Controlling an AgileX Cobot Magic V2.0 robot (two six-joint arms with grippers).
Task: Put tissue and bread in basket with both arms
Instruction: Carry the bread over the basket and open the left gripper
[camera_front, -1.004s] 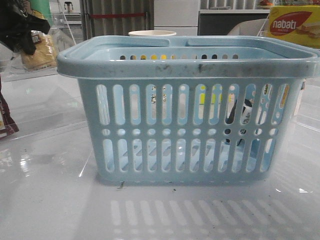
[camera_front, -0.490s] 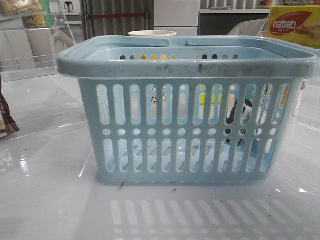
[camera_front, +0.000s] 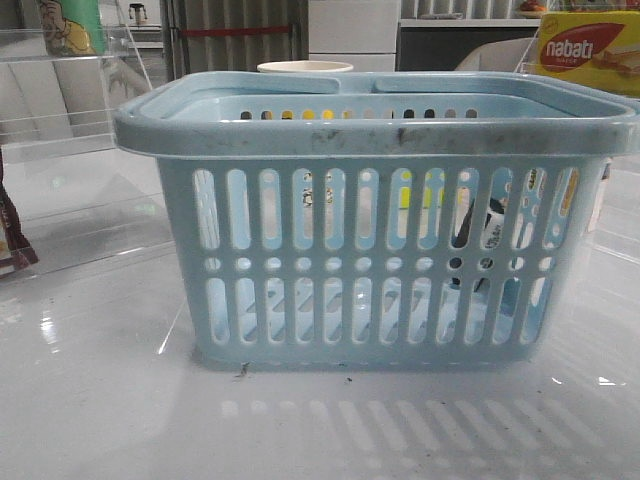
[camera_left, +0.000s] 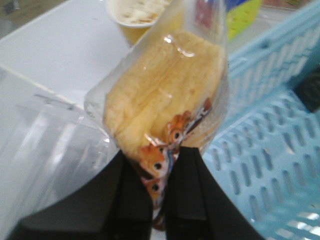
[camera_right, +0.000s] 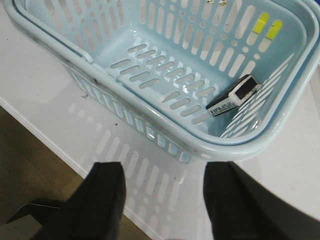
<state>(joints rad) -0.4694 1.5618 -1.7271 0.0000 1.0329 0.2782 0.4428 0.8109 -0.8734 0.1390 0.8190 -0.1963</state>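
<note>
The bread, a clear packet of tan slices with an orange cartoon print at its lower end, is pinched between the two black fingers of the left gripper, which are pressed onto the packet's edge. It hangs in the air above the inner floor of the basket, close to one slotted wall. Beyond the packet a paper cup stands on the white table, and a clear plastic container lies just beside the fingers.

The tissue, a small black and white pack, lies tilted inside the basket, leaning in the corner where the floor meets a side wall. In the front view it shows only as a dark shape through the slots of the basket, which stands upright on the table.

The right gripper hovers over the table edge outside the basket, its fingers spread wide apart and holding nothing.

Behind the basket a yellow and red box sits at the right, and a dark brown bag shows at the left edge.
</note>
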